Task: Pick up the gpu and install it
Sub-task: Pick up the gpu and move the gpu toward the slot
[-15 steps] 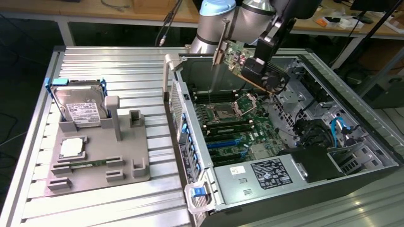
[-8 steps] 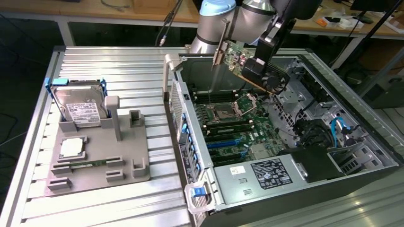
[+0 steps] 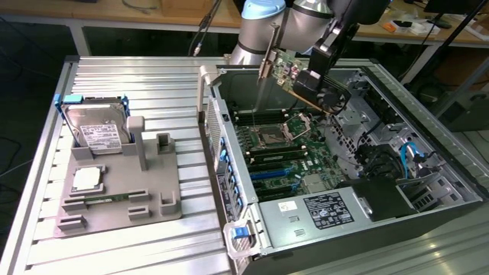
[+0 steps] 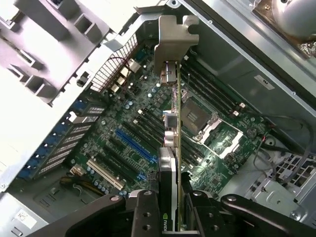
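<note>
The gpu (image 3: 289,69), a greenish-brown board with a silver bracket strip and a black cooler, hangs tilted in the air above the open computer case (image 3: 428,137). My gripper (image 3: 319,73) is shut on it near the cooler end. In the wrist view the gpu (image 4: 172,128) is seen edge-on, its bracket (image 4: 174,42) pointing away from me, and my gripper (image 4: 170,217) clamps it from both sides. Below the card lies the motherboard (image 4: 123,123), with its blue expansion slot (image 4: 136,145) and bare processor socket (image 4: 195,116). The card touches nothing in the case.
At the exterior view's left a grey fixture (image 3: 114,189) on the slatted table holds a silver hard drive (image 3: 95,129), a processor (image 3: 88,177) and a green memory stick (image 3: 107,198). Inside the case are a power supply (image 3: 324,209), blue cables (image 3: 413,154) and drive cages.
</note>
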Controlling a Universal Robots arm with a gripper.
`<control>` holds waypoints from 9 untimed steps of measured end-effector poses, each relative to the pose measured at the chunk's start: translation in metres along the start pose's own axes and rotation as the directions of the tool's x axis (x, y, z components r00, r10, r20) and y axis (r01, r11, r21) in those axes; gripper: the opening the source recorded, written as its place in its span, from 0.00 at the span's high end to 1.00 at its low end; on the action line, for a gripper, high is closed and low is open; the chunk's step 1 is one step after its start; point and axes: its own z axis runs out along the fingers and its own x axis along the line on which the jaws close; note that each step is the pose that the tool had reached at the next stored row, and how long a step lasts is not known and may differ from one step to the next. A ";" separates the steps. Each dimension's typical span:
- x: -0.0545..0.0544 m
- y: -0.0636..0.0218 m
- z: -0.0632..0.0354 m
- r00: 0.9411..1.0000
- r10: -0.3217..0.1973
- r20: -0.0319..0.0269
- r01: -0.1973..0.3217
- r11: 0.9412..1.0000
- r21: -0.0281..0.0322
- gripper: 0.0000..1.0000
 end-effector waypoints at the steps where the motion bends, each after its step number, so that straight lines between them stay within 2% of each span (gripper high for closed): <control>1: 0.000 0.0000 0.0002 0.999 -0.033 -0.001 0.033 0.999 0.000 0.73; 5: 0.000 -0.0001 0.0009 0.993 -0.116 -0.005 0.116 0.993 -0.001 0.73; 9: 0.000 -0.0001 0.0016 0.981 -0.194 -0.007 0.194 0.981 -0.002 0.73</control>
